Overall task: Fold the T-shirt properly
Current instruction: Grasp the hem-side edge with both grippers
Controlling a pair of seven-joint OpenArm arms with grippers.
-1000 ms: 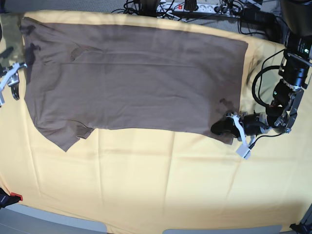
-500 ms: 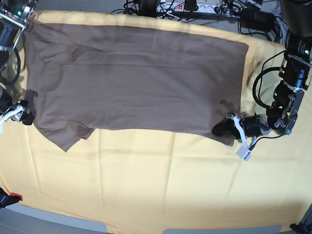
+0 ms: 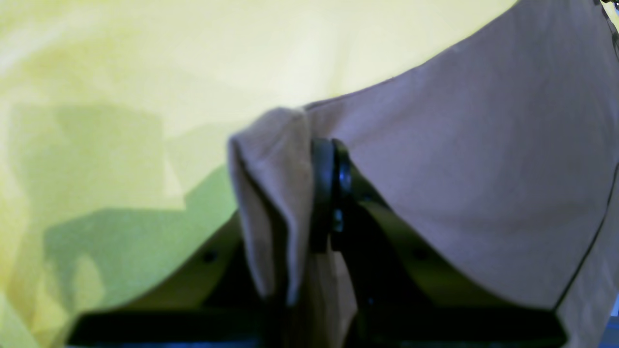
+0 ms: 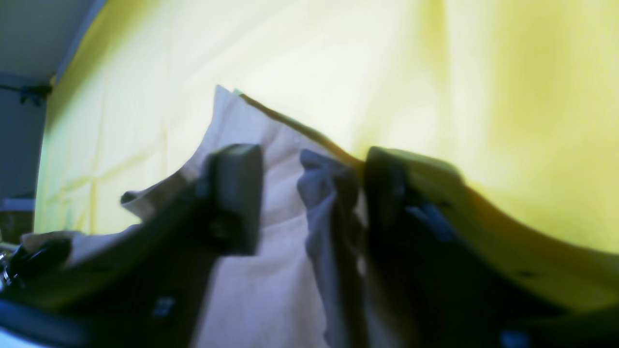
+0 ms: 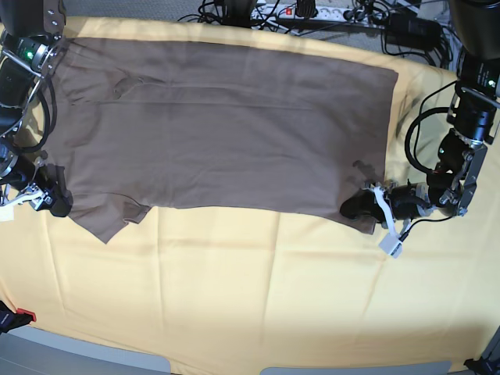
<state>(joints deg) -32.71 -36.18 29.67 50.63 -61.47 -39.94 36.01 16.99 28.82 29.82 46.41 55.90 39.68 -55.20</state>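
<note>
**Base view: right arm arrives at the sleeve edge while the left arm holds the hem corner**

Since a second ago the right gripper (image 5: 48, 197) has come in from the cloth's edge at 9 o'clock and now sits low against the near sleeve side of the T-shirt (image 5: 226, 125). In the right wrist view its jaws stand partly apart with a bunched fold of the T-shirt between them, narrowing but not clearly clamped; I cannot tell if it has a grip. The left gripper (image 5: 367, 205) has not moved: at 4 o'clock it is pinched closed on the hem corner, a fold of fabric draped over its fingers (image 3: 324, 193) in the left wrist view.

With one corner pinched and the other about to be, a fold of the near edge looks about to begin.

The T-shirt lies flat on the yellow cloth (image 5: 258, 297), filling its far half: taupe-brown, thin, mostly smooth, sleeves at 9 o'clock, hem at 3 o'clock.
</note>
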